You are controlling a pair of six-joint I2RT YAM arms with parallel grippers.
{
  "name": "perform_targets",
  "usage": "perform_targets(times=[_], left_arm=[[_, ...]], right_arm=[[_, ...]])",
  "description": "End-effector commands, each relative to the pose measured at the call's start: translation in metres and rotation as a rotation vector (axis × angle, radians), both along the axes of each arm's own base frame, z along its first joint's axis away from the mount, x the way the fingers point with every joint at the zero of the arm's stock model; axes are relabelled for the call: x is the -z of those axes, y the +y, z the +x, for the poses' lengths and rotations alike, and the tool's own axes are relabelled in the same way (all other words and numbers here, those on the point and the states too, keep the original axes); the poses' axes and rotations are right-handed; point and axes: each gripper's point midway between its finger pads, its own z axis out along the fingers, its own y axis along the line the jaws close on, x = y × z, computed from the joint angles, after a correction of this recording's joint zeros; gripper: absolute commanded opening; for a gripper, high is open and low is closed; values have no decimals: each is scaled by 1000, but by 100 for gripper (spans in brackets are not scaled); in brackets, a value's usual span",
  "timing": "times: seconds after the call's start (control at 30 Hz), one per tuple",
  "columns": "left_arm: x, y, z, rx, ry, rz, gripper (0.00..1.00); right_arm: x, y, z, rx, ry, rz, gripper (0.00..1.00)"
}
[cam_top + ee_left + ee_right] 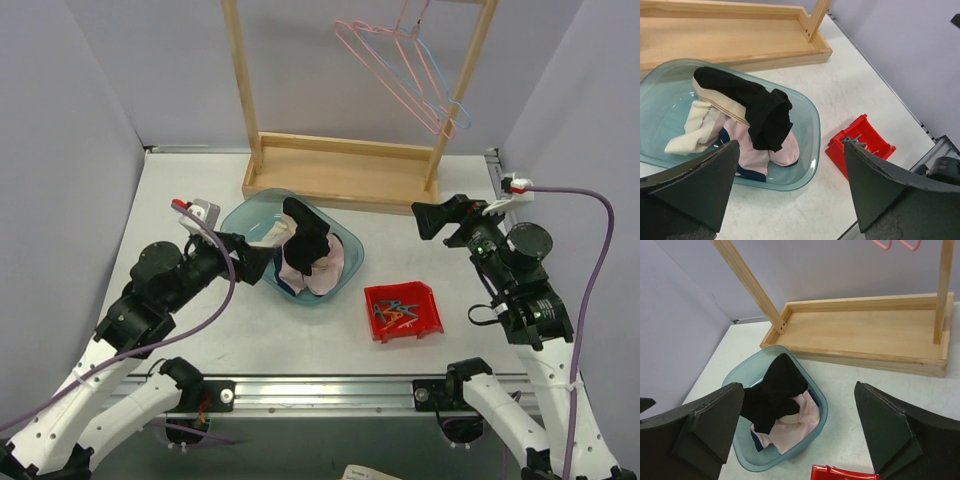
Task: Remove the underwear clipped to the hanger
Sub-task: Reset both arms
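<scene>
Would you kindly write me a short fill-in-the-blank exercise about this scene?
1. The topmost underwear in the basin is coloured ___.
2. The tray holding the clothespins is coloured ___.
3. Both the left gripper and the right gripper stand ___.
Missing words: black; red; open.

Black and pale pink underwear point(305, 243) (black pair edged beige), teal bowl point(248, 214), red tray point(401, 289), pink and blue hangers point(403, 76)

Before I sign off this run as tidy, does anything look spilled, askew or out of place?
Nothing is spilled. The underwear lies in a loose heap in the blue bowl, the black pair draped on top; the clothespins sit inside the red bin.
</scene>
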Motion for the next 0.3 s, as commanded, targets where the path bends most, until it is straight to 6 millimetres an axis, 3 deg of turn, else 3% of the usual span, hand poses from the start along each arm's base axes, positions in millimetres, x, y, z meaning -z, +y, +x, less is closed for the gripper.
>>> perform_targets(times=[0.0, 0.27], left_arm=[[1, 2, -3, -2, 28, 3, 94], [3, 2, 1, -26, 47, -20, 94]], right_arm=[[-13, 5, -6, -33, -55, 27, 100], [-19, 0, -14, -20, -83, 17, 100]])
